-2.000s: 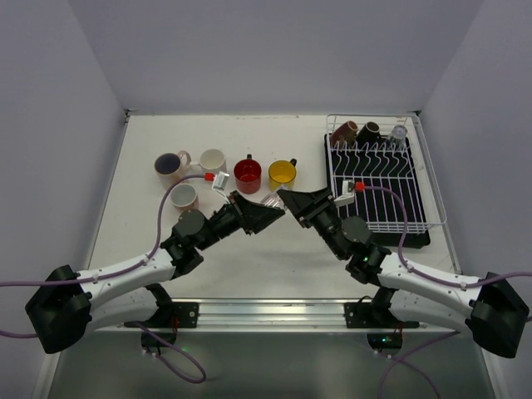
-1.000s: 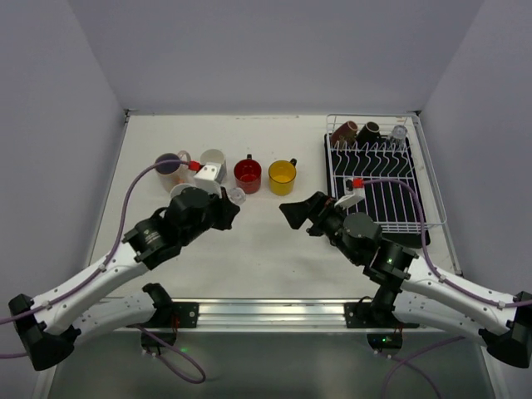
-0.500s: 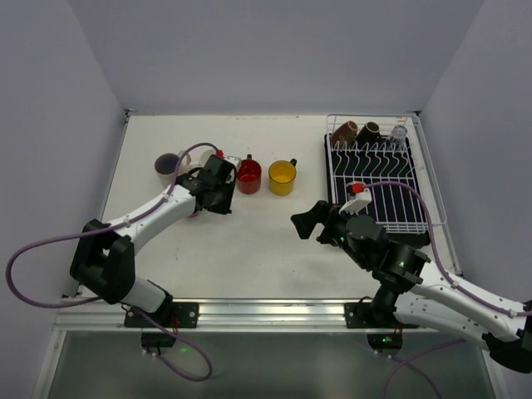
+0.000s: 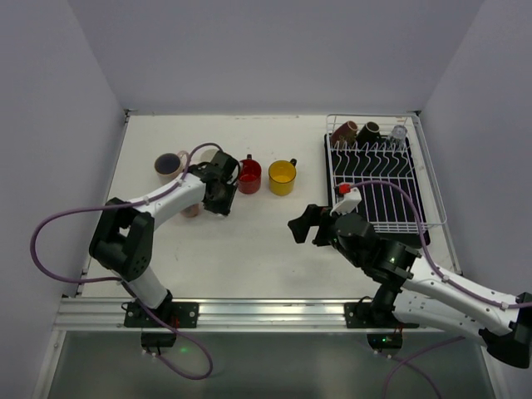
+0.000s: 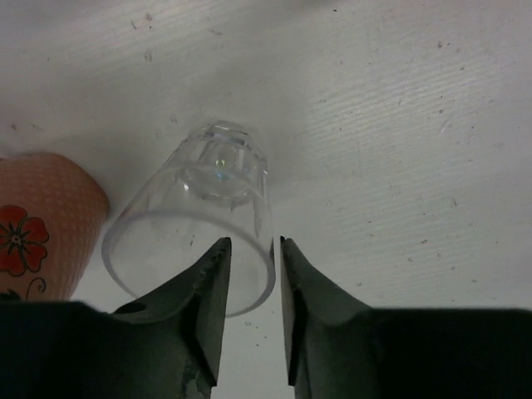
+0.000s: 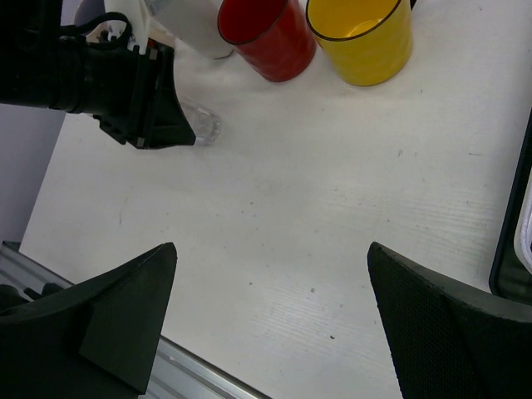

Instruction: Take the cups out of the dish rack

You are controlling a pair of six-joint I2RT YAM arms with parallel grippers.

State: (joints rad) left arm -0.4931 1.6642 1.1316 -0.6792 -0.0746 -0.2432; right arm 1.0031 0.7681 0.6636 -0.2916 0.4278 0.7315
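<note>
Opening the left fingers around the rim wall of the clear glass (image 5: 212, 199), long axis tilted away from them, base low at the worktop (image 5: 399, 150) just beside the flowered cup (image 5: 41, 224); base contact impossible to tell. Hovering with the right fingers (image 6: 116, 316) spread wide and holding nothing, nearer the dish rack (image 4: 391, 212), with a brown mug (image 4: 347, 130), black mug (image 4: 368, 131) and small glass (image 4: 399, 133) at its far end.

This is a robotics lab cell set up with a few kitchen things. A scuffed white tabletop (image 4: 249, 249) is boxed in by bare pale walls (image 4: 274, 58) along its far, left and right edges. A left arm (image 4: 162, 199) and a right arm (image 4: 440, 289) are bolted to an aluminium rail (image 4: 274, 309) at the near edge, trailing purple cables (image 4: 36, 241). The only domestic items are a dish rack (image 4: 416, 218) in the far right corner, mugs (image 4: 248, 174) toward the far left and a clear glass on the left side.
</note>
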